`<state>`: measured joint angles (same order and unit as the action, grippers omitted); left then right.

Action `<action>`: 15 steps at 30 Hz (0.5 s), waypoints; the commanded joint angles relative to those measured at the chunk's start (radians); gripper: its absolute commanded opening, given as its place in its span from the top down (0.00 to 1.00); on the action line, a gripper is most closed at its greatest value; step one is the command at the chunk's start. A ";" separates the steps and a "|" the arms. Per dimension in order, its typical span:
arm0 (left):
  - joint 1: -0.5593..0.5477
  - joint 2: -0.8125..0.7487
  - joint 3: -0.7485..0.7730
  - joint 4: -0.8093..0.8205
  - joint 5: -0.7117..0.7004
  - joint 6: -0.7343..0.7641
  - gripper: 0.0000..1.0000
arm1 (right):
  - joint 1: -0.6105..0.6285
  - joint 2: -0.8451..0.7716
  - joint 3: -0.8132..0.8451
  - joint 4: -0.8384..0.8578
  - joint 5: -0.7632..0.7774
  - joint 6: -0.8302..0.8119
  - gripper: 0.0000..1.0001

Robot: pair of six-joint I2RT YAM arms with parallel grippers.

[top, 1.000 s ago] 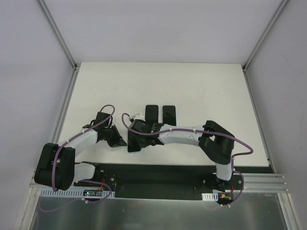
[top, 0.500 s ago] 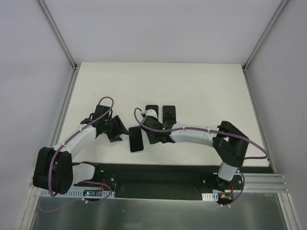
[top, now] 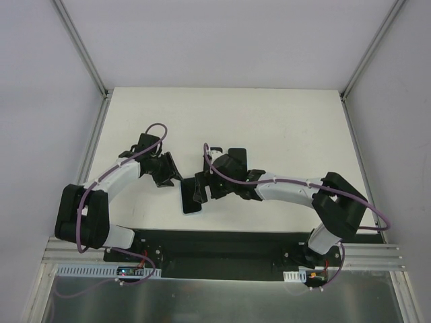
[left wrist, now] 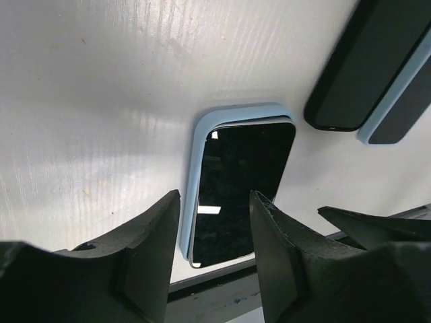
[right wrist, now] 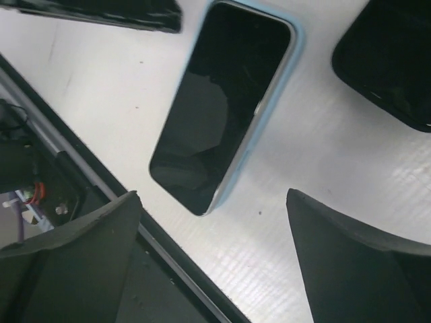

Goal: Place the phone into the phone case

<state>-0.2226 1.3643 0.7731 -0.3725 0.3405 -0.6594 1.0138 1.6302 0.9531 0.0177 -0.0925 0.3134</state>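
While both arms hang above it, the phone (left wrist: pixel 239 188) lies not fully seated in the pale blue case (left wrist: pixel 196 161) on the white worktop (left wrist: pixel 101 101), near its dark front edge. The left pincer (left wrist: pixel 215 198) is released, nothing between its fingers. The right pincer (right wrist: pixel 212 198) gapes wider, equally empty. Two other dark phones (left wrist: pixel 357 64) lie nearby.

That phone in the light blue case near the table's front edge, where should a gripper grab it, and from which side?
Pinch the cased phone across its two long edges, mid-length, coming straight down. It lies screen up, on the table, so only its thin sides offer purchase, and both long sides look clear.
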 commanded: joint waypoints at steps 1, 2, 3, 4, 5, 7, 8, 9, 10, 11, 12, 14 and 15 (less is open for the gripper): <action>-0.001 0.058 0.032 -0.013 0.045 0.061 0.56 | -0.011 -0.020 -0.026 0.154 -0.107 0.016 0.03; -0.001 0.068 0.032 -0.003 0.051 0.064 0.56 | -0.018 -0.020 -0.034 0.159 -0.108 0.024 0.04; -0.001 0.090 0.034 0.000 0.051 0.069 0.57 | -0.021 -0.024 -0.043 0.175 -0.110 0.032 0.04; -0.001 0.100 0.035 0.003 0.061 0.073 0.58 | -0.024 -0.032 -0.053 0.183 -0.108 0.039 0.04; -0.001 0.111 0.035 0.015 0.069 0.076 0.58 | -0.027 -0.036 -0.066 0.189 -0.107 0.046 0.04; -0.001 0.136 0.035 0.021 0.078 0.078 0.60 | -0.032 -0.049 -0.079 0.202 -0.113 0.047 0.04; -0.001 0.142 0.037 0.027 0.081 0.080 0.61 | -0.041 -0.050 -0.100 0.221 -0.136 0.033 0.04; -0.001 0.159 0.038 0.027 0.081 0.080 0.61 | -0.046 -0.052 -0.115 0.287 -0.209 0.029 0.04; -0.001 0.165 0.040 0.030 0.083 0.078 0.63 | -0.052 -0.047 -0.131 0.332 -0.246 0.038 0.04; -0.001 0.171 0.040 0.032 0.084 0.076 0.63 | -0.070 -0.040 -0.145 0.367 -0.274 0.058 0.04; -0.001 0.182 0.043 0.033 0.083 0.075 0.64 | -0.076 -0.029 -0.146 0.392 -0.312 0.097 0.04; -0.001 0.185 0.045 0.035 0.074 0.073 0.68 | -0.090 0.014 -0.132 0.389 -0.332 0.110 0.04; -0.001 0.188 0.043 0.035 0.069 0.070 0.70 | -0.092 0.025 -0.131 0.390 -0.326 0.124 0.04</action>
<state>-0.2226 1.5448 0.7849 -0.3473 0.4019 -0.6083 0.9424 1.6287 0.8089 0.2817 -0.3225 0.3759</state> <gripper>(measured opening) 0.332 0.960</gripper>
